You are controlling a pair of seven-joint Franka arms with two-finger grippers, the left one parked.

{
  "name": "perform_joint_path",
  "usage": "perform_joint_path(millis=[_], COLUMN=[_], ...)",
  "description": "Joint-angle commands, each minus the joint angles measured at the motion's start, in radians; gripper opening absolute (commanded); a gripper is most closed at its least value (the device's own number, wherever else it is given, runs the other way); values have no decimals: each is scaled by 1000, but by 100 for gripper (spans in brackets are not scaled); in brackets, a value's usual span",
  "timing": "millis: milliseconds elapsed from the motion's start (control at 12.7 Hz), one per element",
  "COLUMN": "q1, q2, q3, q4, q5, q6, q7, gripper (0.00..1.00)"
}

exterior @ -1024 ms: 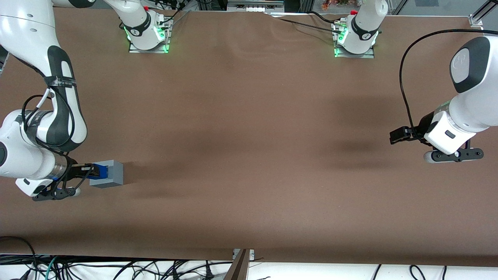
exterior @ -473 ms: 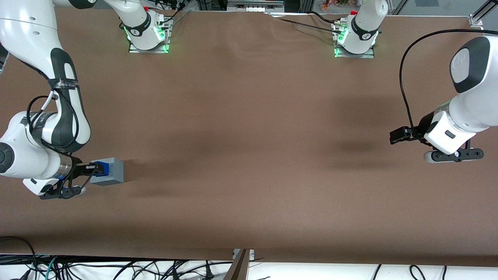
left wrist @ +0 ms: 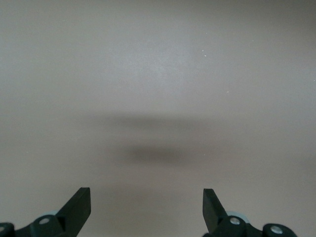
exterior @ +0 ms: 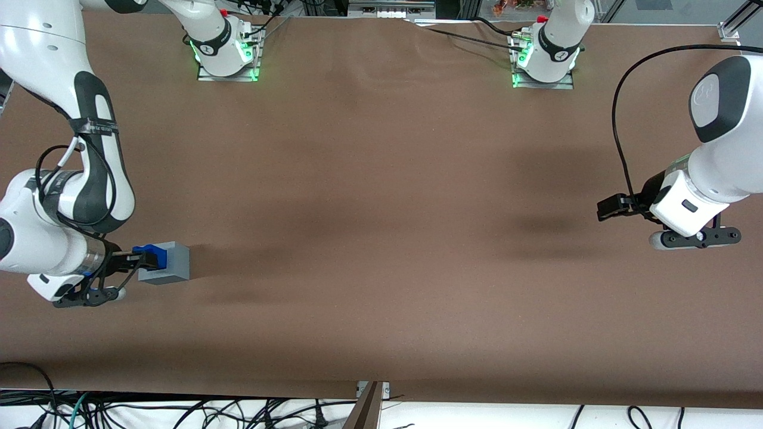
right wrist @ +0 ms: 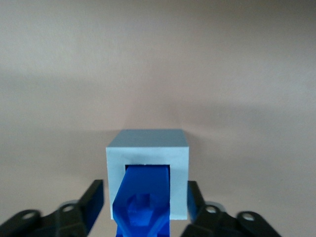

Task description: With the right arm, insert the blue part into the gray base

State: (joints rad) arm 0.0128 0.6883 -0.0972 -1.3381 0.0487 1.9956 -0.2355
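At the working arm's end of the table we see the small blue plastic part (right wrist: pixel 143 197) partly in the light gray plastic cube base (right wrist: pixel 148 148), black two-finger gripper (exterior: pixel 138 257) spread wide off it; looks light, rigid, so grip its flat sides.

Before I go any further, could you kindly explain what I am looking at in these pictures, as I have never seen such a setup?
These show two white robot arms at a brown table. One picture looks at the table from the front. The other two come from small cameras on the arms' wrists.

Only one arm is working. It ends in a black two-finger gripper, which is well over the table, right above a gray cube.

The cube stands on the table with a square hole in the face toward the gripper. A small blue piece sits partly in that hole and sticks out toward the gripper.

In the working arm's wrist view, the fingers stand apart on either side of the blue piece with gaps showing. So the gripper looks open and nothing is held.
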Motion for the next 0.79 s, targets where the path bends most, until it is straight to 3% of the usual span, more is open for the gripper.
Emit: perform_joint_path(millis=[0, 394, 473, 630, 709], q1=[-7, 33, 56, 117, 133], q2=[-13, -111, -116, -144, -191], q3=[4, 13, 10, 16, 17], q4=[42, 42, 43, 60, 66], q5=[13, -9, -48, -214, -231], q6=[-15, -56, -102, -121, -133], q7=[-1, 13, 13, 2, 2], gripper=[100, 100, 100, 100, 100])
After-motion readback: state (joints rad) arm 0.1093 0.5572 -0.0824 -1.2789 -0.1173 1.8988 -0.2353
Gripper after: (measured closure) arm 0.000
